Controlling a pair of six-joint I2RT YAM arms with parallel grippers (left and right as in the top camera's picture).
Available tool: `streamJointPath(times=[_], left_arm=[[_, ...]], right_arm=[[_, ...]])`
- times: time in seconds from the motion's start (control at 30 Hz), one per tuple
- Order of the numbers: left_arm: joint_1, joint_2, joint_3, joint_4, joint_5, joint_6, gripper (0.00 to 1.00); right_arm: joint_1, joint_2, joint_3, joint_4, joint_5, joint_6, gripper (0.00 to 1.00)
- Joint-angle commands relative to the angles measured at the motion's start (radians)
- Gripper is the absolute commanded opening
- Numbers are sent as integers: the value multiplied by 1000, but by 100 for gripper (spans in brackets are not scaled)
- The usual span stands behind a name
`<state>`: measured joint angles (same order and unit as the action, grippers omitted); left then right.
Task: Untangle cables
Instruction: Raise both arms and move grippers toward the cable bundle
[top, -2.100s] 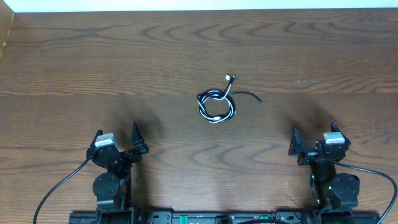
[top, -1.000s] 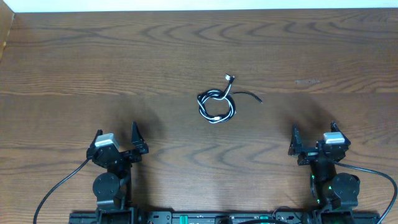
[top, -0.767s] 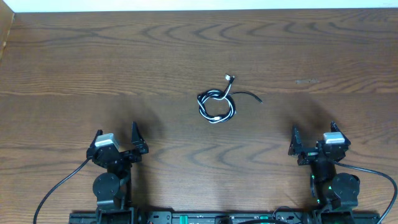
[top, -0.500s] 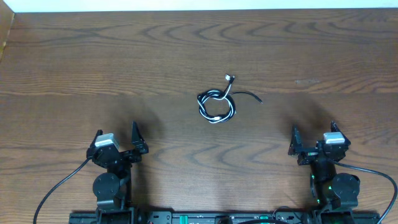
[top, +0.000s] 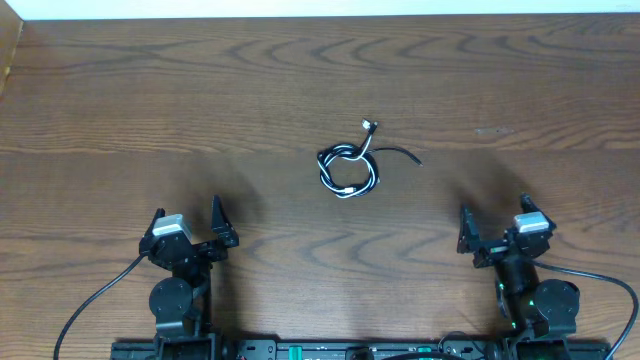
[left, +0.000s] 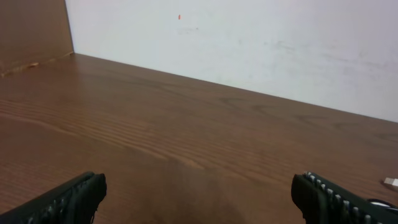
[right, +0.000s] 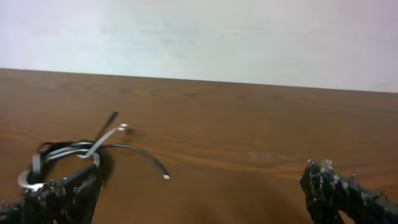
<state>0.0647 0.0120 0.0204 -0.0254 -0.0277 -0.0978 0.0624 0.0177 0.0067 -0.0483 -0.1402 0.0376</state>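
A black cable and a white cable lie knotted together in a small coil on the wooden table, right of centre. In the right wrist view the coil sits at the left, with a black end trailing out. My left gripper is open and empty at the near left, far from the cables. My right gripper is open and empty at the near right, turned toward the coil. Only a small plug end and a bit of the coil show in the left wrist view.
The wooden table ends at a white wall at the back. A wooden board stands at the far left edge. Thick black wires run from the arm bases at the front.
My right gripper has shifted a little left and turned toward the cables. The left arm and the cables have not moved.
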Motion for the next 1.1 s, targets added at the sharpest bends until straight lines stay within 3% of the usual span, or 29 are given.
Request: streamJointPath(times=[0.0,0.13,0.33,0.6,0.77,0.9,1.07], left_arm=[[4,2,-3,-53,-4,26,100],[4,65,61,-72,55,26,100],[4,293,241,-93,131,27,100],[1,642,561,-194,351,20,100],[-3,824,741,-352,472,-42,100],[-74,988,892,-491,480,-36,100],[-206,1140,1030,-552,480,-30,100]], right_arm=[[-4,-3,11,-9,-104,44,99],[-5,5,58,-43,-122,44,99],[-5,76,172,-99,-122,44,99],[-5,304,375,-163,-172,43,99],[-5,472,490,-200,-231,43,99],[-5,637,602,-226,-293,44,99],[-6,835,755,-288,-376,44,99]])
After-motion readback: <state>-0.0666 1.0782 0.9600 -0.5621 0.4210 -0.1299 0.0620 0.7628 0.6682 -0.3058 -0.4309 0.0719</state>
